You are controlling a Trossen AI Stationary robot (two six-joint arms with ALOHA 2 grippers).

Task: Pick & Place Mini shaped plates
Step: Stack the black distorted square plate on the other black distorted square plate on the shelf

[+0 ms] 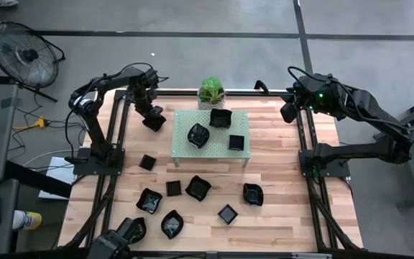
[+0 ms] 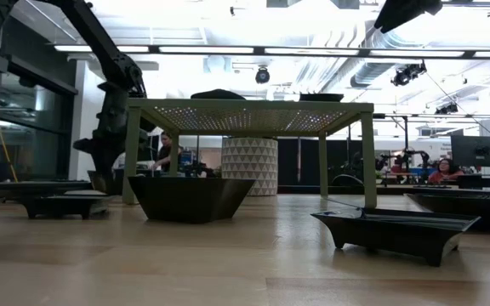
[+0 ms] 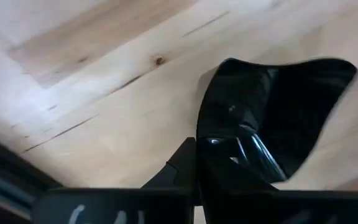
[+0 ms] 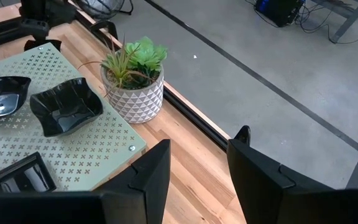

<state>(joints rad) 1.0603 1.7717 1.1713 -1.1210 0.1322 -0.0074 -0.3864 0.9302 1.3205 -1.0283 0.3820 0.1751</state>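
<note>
A black plate point(image 3: 272, 118) sits clamped by its rim in the closed left gripper point(image 1: 152, 122), just left of the green rack point(image 1: 182, 144) on the table point(image 1: 286, 194). Three plates point(image 1: 220, 118) lie on the rack; others point(image 1: 198, 188) are scattered across the near table. The right gripper point(image 4: 197, 168) hovers open and empty beyond the plant point(image 1: 210, 91), at the table's far right corner.

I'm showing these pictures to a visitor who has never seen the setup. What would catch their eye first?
Probably the pale green rack mid-table, carrying three glossy black mini plates, with a potted plant just behind it. More black plates are scattered over the wooden table's near half. The left gripper, beside the rack, has shut on a plate.
</note>
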